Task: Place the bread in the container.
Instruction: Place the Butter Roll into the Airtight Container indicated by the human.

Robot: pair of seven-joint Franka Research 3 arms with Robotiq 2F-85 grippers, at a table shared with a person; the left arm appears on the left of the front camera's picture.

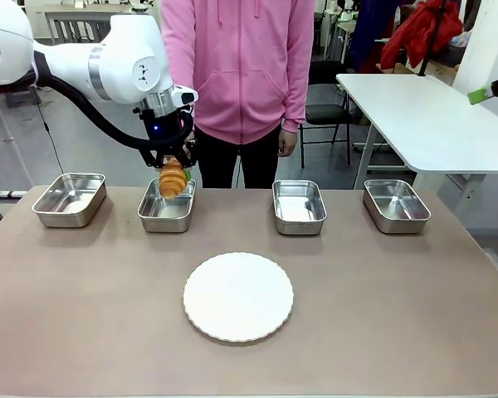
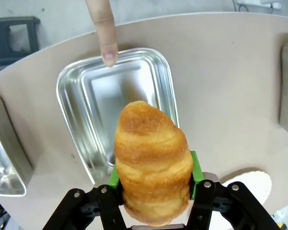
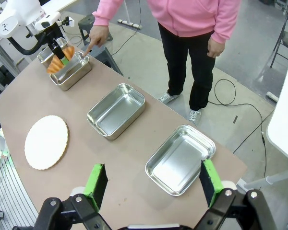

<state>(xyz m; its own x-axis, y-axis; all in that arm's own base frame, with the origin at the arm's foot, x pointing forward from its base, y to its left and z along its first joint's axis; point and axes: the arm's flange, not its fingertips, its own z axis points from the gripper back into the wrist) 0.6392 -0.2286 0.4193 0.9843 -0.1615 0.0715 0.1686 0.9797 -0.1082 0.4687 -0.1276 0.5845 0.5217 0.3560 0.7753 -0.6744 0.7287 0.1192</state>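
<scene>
The bread [image 1: 173,177], a golden-brown croissant, hangs upright between the green pads of my left gripper [image 1: 173,166], which is shut on it. It hovers just above the container [image 1: 166,214], the second steel tray from the left. In the left wrist view the bread [image 2: 151,167] fills the gap between the fingers [image 2: 116,175], with the container [image 2: 63,103] below and beyond it. A person's finger [image 2: 105,40] points down onto the container's far rim. My right gripper [image 3: 153,179] stands open, high above the table's right end, with nothing between its fingers.
Three more steel trays sit in the same row: far left [image 1: 69,199], right of centre [image 1: 299,207] and far right [image 1: 396,206]. A round white plate [image 1: 238,296] lies at the table's middle front. The person in a pink hoodie [image 1: 236,66] stands at the far edge.
</scene>
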